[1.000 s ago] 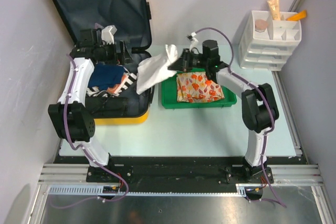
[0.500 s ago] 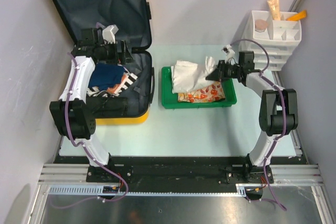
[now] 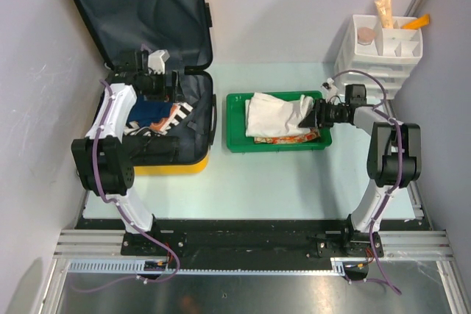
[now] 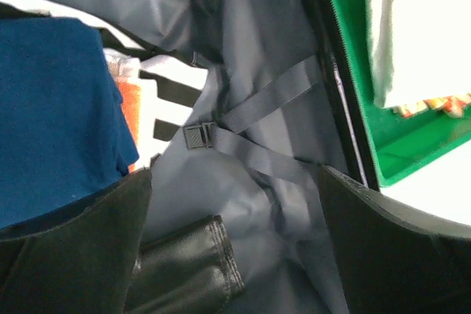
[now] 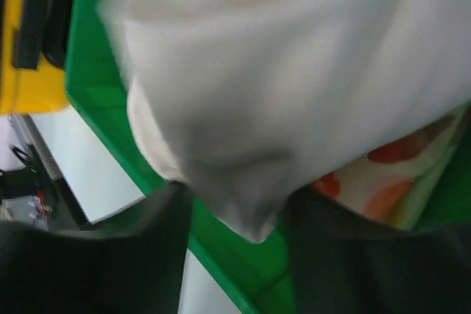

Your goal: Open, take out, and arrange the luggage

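The yellow luggage [image 3: 171,166] lies open at the left, its lid [image 3: 140,5] standing against the wall. A blue cloth [image 3: 151,104], a striped item [image 3: 181,112] and a black pouch [image 4: 184,266] lie inside it. My left gripper [image 3: 169,82] is open above the grey lining and its strap buckle [image 4: 197,136], holding nothing [image 4: 235,182]. A white cloth [image 3: 276,114] lies in the green tray [image 3: 235,143] on a leaf-print cloth [image 3: 307,136]. My right gripper [image 3: 315,114] is open at the tray's right end, with the cloth's corner [image 5: 250,211] loose between its fingers.
A white compartmented organizer [image 3: 379,56] with small items stands at the back right. Grey walls close in the left and right sides. The tray's rim shows in the left wrist view [image 4: 412,159], just right of the luggage's zipper edge.
My right gripper carried the white cloth from beside the luggage rightward over the tray; the cloth now lies spread in the tray. My left gripper barely moved.
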`<move>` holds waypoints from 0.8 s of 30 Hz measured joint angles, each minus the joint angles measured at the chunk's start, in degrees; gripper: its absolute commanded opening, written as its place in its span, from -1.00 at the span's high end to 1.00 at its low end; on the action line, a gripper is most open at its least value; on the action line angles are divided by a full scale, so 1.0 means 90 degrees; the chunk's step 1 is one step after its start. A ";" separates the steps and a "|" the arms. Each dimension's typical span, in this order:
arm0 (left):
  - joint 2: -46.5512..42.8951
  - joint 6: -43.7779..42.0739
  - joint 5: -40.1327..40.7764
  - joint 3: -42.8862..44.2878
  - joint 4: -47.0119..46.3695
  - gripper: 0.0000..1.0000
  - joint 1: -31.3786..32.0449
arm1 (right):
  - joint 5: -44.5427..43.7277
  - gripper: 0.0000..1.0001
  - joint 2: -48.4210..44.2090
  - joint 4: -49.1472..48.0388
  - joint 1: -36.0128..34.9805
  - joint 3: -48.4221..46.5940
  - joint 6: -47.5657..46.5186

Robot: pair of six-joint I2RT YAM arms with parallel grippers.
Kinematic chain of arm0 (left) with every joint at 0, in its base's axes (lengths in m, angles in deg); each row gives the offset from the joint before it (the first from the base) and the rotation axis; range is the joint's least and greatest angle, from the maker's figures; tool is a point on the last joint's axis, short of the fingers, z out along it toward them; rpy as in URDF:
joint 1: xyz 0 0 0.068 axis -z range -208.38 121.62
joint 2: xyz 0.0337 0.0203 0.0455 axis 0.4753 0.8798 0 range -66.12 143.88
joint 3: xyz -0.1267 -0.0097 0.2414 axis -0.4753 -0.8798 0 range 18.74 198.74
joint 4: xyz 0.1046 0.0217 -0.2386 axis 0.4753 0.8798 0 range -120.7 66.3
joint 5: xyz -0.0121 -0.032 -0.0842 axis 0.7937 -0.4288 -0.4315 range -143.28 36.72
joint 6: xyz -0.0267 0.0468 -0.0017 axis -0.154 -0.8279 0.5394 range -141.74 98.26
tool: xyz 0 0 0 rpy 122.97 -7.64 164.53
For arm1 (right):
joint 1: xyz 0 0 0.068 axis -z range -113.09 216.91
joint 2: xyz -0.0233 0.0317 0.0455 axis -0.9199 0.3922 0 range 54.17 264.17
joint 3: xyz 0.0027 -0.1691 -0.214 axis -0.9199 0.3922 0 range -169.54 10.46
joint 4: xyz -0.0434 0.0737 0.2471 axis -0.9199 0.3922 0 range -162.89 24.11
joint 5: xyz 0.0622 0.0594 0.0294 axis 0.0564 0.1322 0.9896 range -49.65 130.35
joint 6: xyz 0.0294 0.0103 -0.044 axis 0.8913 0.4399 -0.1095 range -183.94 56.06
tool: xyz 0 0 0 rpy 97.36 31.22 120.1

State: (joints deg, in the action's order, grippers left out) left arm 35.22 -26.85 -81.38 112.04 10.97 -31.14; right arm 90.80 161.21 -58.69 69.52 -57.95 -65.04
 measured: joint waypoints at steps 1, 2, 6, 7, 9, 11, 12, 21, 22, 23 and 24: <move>0.0000 -0.0039 0.0073 -0.0034 0.0017 -0.94 -0.0005 | -0.0019 -0.60 -0.0002 0.0119 0.0041 -0.0005 -0.0022; 0.0000 -0.0085 0.0131 -0.0056 0.0029 -0.96 -0.0012 | -0.0044 -0.63 -0.0015 0.0185 0.0070 -0.0010 -0.0024; 0.0000 -0.0474 0.0617 -0.0070 0.0158 -0.97 -0.0083 | -0.0267 -0.68 -0.0284 0.0469 0.0095 -0.0010 0.0005; -0.0002 -0.0588 0.0760 -0.0070 0.0180 -0.95 -0.0124 | -0.0350 -0.71 -0.0423 0.0517 0.0090 -0.0010 0.0022; -0.0002 -0.0831 0.1044 -0.0070 0.0240 -0.87 -0.0206 | -0.0554 -0.75 -0.0748 0.0556 0.0087 -0.0010 0.0078; 0.0019 -0.1158 0.1421 -0.0066 0.0311 -0.80 -0.0284 | -0.0867 -0.80 -0.1178 0.0542 0.0087 -0.0012 0.0165; 0.0041 -0.1287 0.1525 -0.0058 0.0321 -0.72 -0.0301 | -0.0996 -0.82 -0.1367 0.0525 0.0087 -0.0017 0.0187; 0.1020 -0.2159 0.1938 0.0359 0.0408 -0.48 -0.0228 | -0.1579 -0.83 -0.2254 -0.0017 -0.0197 -0.0100 0.0563; 0.1146 -0.2212 0.1955 0.0452 0.0452 -0.46 -0.0168 | -0.1591 -0.83 -0.2251 -0.0049 -0.0279 -0.0100 0.0595; 0.1243 -0.2220 0.1984 0.0520 0.0449 -0.45 -0.0117 | -0.1591 -0.83 -0.2244 -0.0049 -0.0372 -0.0100 0.0624; 0.1379 -0.2227 0.2040 0.0641 0.0461 -0.43 -0.0051 | -0.1583 -0.82 -0.2237 -0.0051 -0.0449 -0.0100 0.0644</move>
State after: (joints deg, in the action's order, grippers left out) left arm 47.63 -46.89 -63.02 117.81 15.13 -31.60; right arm 76.55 141.08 -59.15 65.48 -58.84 -59.25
